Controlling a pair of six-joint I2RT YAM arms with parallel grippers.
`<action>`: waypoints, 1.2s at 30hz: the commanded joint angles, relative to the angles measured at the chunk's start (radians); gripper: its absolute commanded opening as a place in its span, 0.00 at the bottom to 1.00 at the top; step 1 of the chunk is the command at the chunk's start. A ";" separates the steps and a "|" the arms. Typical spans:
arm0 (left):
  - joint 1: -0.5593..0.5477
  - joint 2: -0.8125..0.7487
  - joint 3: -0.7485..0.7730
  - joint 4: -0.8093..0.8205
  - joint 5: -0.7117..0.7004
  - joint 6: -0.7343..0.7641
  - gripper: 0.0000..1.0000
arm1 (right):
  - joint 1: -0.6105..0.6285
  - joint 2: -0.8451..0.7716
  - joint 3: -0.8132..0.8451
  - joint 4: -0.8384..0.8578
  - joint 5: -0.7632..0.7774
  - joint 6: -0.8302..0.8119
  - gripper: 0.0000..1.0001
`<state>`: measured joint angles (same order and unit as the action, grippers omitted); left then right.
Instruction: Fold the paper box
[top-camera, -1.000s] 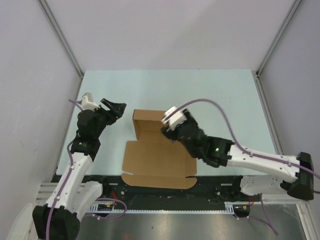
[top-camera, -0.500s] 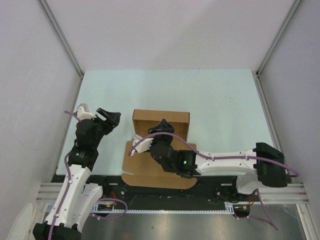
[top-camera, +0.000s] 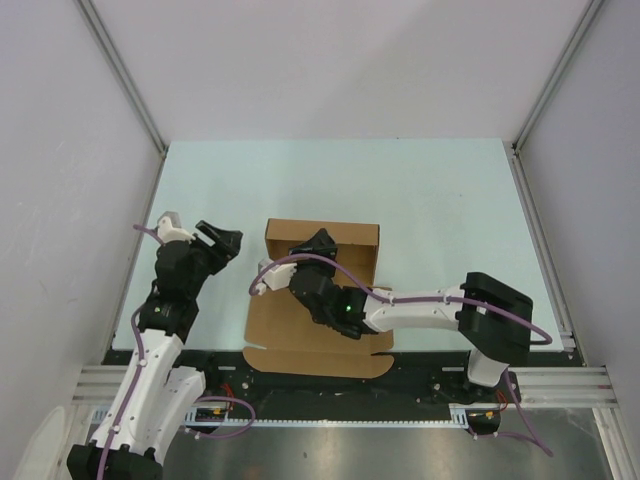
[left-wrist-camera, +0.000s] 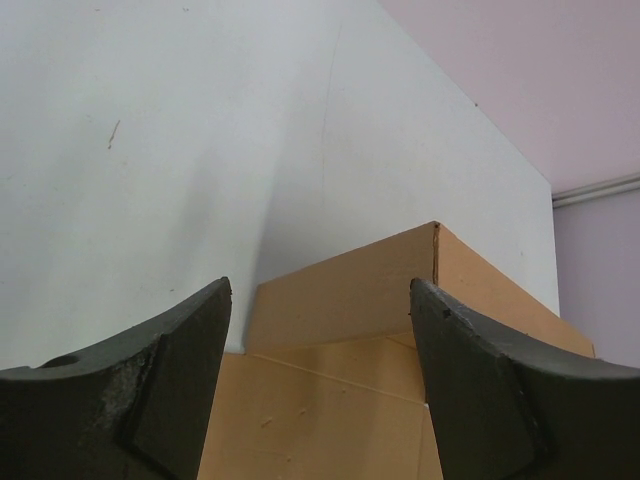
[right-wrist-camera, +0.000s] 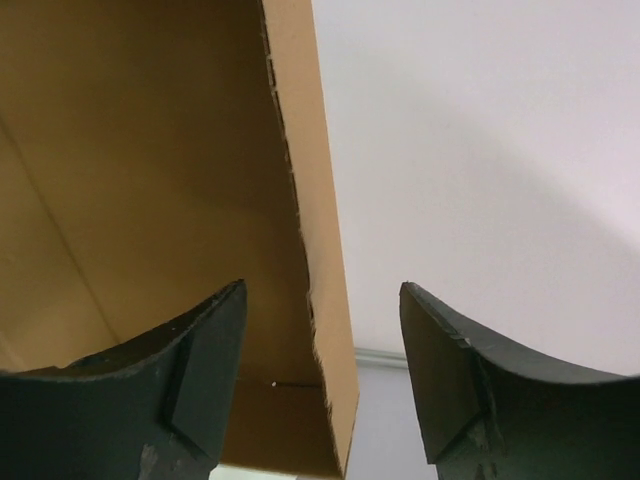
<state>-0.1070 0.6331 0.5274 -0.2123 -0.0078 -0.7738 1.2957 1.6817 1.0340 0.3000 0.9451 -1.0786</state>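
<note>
Paper box (top-camera: 285, 330): plain brown cardboard, unprinted, partly folded; far wall upright, wide flat panel lying toward the arms, rounded corners at its near end.
Place: middle of the pale green surface (top-camera: 420, 190), at its near edge.
Right gripper (right-wrist-camera: 322, 290): over the box, jaws apart, astride a raised wall's rough edge, not pressing it.
Left gripper (top-camera: 228, 240): left of the box, jaws apart, nothing between.

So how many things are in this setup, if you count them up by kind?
Brown cardboard boxes: 1, the paper box, half folded
Robot arms: 2, the left arm and the right arm
Tables: 1, the pale green table
Total: 4
</note>
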 joint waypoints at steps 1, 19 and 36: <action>0.001 -0.012 0.003 -0.012 -0.038 0.039 0.77 | -0.044 0.047 0.069 0.108 0.007 -0.072 0.63; 0.003 0.065 0.362 -0.174 -0.237 0.136 0.79 | -0.107 0.021 0.208 0.021 0.130 -0.078 0.18; 0.006 0.129 0.467 -0.128 -0.204 0.068 0.81 | -0.599 -0.050 0.765 -1.076 -0.247 1.038 0.16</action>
<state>-0.1070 0.7692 1.0454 -0.3702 -0.2653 -0.6586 0.7921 1.6577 1.7126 -0.5732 0.8551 -0.3489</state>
